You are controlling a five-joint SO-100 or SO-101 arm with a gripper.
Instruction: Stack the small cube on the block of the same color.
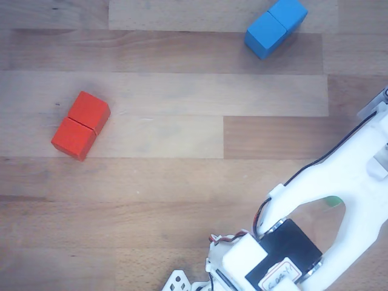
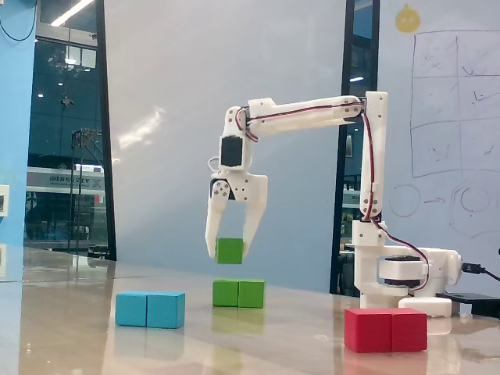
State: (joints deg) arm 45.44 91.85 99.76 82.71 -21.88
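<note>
The small green cube [image 2: 230, 250] hung in the air in the fixed view, pinched between the two fingers of the gripper [image 2: 229, 253], clear of the table and just above the green block [image 2: 239, 293], roughly over its left half with a visible gap between them. The green block lay flat on the table [image 2: 281, 336], the blue block [image 2: 150, 309] to its left and nearer the camera, the red block [image 2: 386, 329] well off to the right. Step in hand looked like the carry-and-align phase, with the cube grasped and not yet set down. The next move probably called for a straight descent, keeping the cube square to the block, then opening the fingers once it sat flush. In the other view the white arm [image 1: 339, 200] covered the bottom-right corner, only a sliver of green [image 1: 330, 200] showing past it, so alignment could not be judged there; the red block [image 1: 80, 125] and blue block [image 1: 276, 26] sat well apart.
</note>
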